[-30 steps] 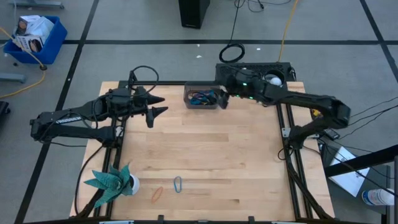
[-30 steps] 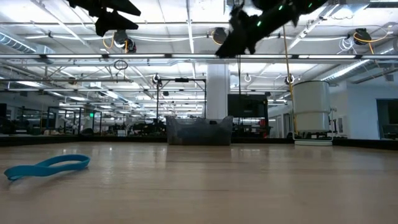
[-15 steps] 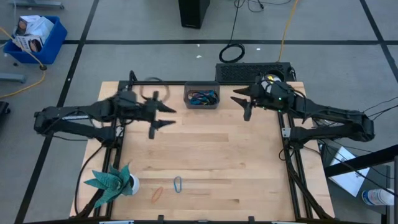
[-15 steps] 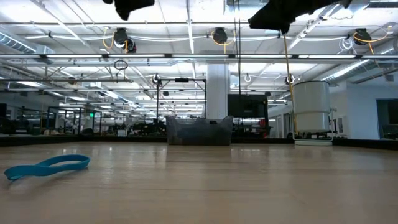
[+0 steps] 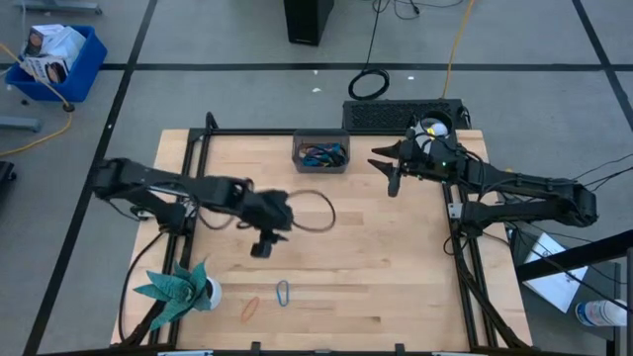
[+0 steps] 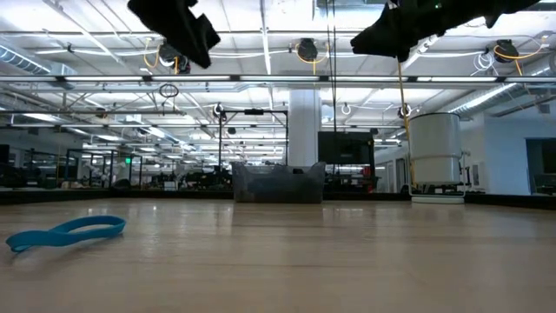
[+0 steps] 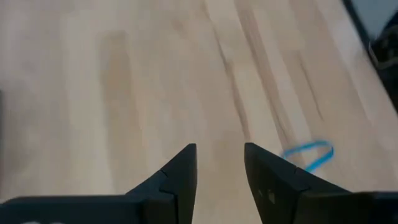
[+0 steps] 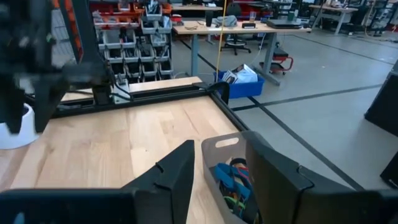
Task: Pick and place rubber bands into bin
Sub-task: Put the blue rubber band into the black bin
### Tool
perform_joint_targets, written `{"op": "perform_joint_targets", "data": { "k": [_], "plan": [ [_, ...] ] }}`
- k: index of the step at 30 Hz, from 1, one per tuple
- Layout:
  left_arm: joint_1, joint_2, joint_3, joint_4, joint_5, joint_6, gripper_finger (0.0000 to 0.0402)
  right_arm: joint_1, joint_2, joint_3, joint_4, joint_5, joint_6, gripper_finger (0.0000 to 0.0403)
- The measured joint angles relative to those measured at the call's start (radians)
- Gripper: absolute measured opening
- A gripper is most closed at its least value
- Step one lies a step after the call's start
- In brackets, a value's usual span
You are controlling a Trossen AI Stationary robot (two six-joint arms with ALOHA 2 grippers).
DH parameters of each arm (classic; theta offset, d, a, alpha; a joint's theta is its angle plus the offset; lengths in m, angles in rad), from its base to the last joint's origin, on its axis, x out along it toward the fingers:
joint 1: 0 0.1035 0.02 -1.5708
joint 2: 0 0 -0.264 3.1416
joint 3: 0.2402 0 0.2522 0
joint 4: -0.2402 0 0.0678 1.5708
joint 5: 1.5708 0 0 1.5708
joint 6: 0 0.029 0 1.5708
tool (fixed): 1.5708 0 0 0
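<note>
The dark grey bin (image 5: 320, 155) stands at the table's far edge with several coloured rubber bands inside; it also shows in the right wrist view (image 8: 231, 177) and the low view (image 6: 278, 183). A teal band (image 5: 283, 293) and an orange band (image 5: 250, 309) lie flat near the table's near edge. The teal band also shows in the left wrist view (image 7: 309, 154) and the low view (image 6: 65, 233). My left gripper (image 5: 260, 249) hangs open and empty over the table's middle, short of the teal band. My right gripper (image 5: 382, 175) is open and empty, right of the bin.
A white pot with a green paper plant (image 5: 180, 287) stands at the near left corner. The left arm's cable loops out (image 5: 313, 212) over the table's middle. A blue crate (image 5: 54, 54) and a black cable ring (image 5: 368, 85) lie on the floor beyond the table.
My left gripper has swung from left of the bin toward the table's middle and near edge, turning until it points mostly down. My right gripper has drawn back from the bin toward the table's right edge, then kept still. The bands have not moved.
</note>
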Motion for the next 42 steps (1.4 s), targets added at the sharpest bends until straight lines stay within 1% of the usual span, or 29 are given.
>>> {"op": "perform_joint_targets", "data": {
  "k": [5,10,20,25,31,36,42],
  "plan": [
    [-0.073,0.117,0.005,-0.008,-0.001,-0.043,0.0143,0.0,0.0,0.0,0.0,0.0,-0.008,0.0141],
    [-0.138,0.222,0.005,0.0,-0.001,-0.14,0.0141,0.0,0.0,0.0,-0.009,0.0,-0.029,0.0141],
    [-0.241,0.367,0.005,0.029,0.001,-0.255,0.0141,0.0,0.0,0.0,-0.014,-0.002,-0.034,0.0141],
    [-0.265,0.415,0.005,0.074,0.006,-0.3,0.0141,0.0,0.004,0.0,-0.017,-0.003,-0.034,0.0141],
    [-0.28,0.453,0.005,0.06,0.003,-0.34,0.0141,0.0,0.017,-0.001,-0.024,-0.003,-0.037,0.0141],
    [-0.284,0.491,0.006,0.068,0.003,-0.345,0.014,0.0,0.031,-0.001,-0.026,-0.003,-0.038,0.0141],
    [-0.284,0.506,0.009,0.068,0.007,-0.366,0.014,0.0,0.04,-0.001,-0.03,-0.003,-0.038,0.0141]
  ]
}}
